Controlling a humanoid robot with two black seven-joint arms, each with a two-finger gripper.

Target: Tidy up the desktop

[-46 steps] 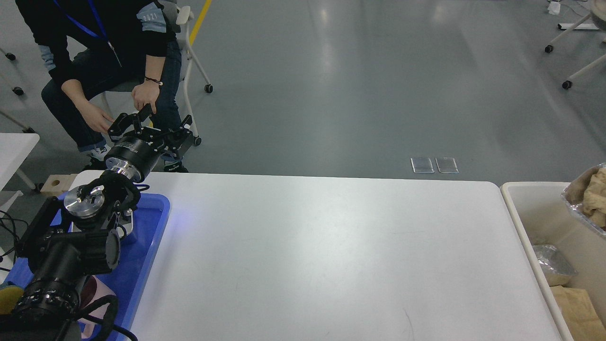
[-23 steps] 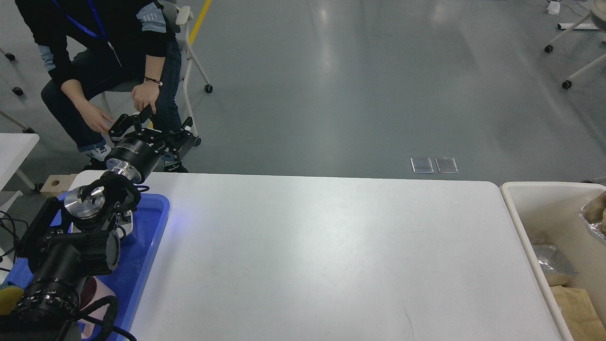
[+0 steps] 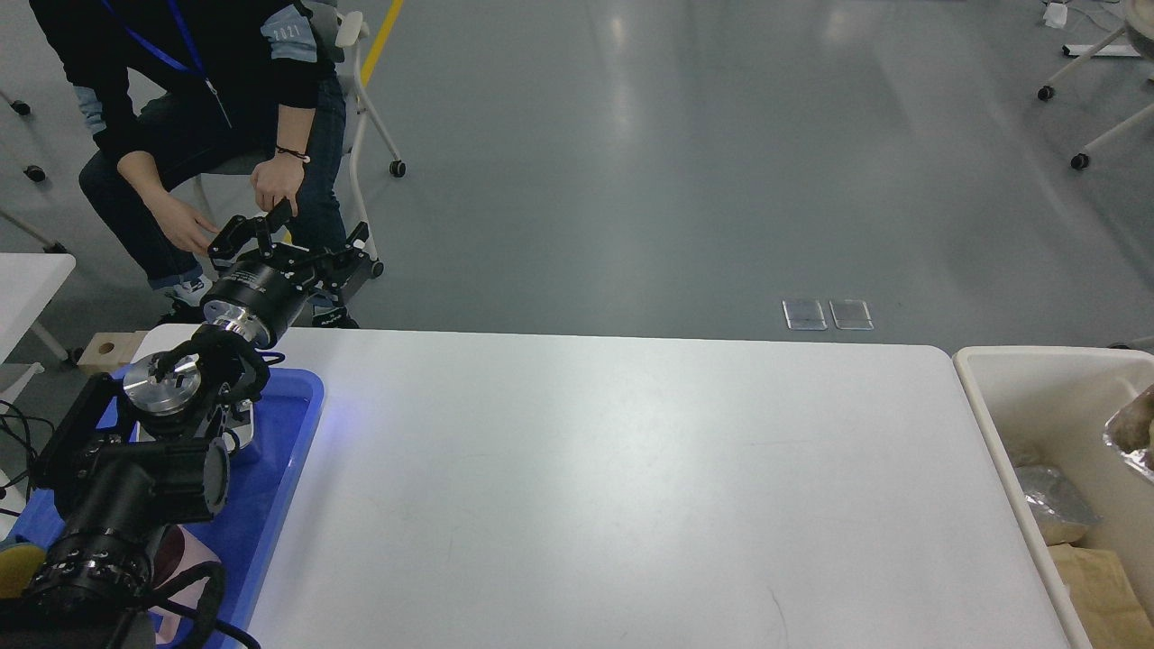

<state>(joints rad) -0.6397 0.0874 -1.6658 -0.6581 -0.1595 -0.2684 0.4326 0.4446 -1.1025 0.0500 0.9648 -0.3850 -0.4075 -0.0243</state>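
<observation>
The desktop fills the lower middle of the head view, a broad white top with rounded corners, its far edge running just below the grey floor. Its surface shows only faint scuffs and a soft glare of light. At its left end sits a blue tray, with a bluish glow on the white beside its rim. At its right end, touching or just beside the edge, stands a cream bin holding crumpled foil and brown paper.

The left arm rises over the tray, and the left gripper reaches past the far left corner of the top. Its two dark fingers stand spread apart with nothing between them. There is small white lettering on the black wrist housing, too fine to read. The right gripper does not appear.

Behind it sits a person on a wheeled chair, wearing a blue lanyard; the sleeve bears a light blue patch
</observation>
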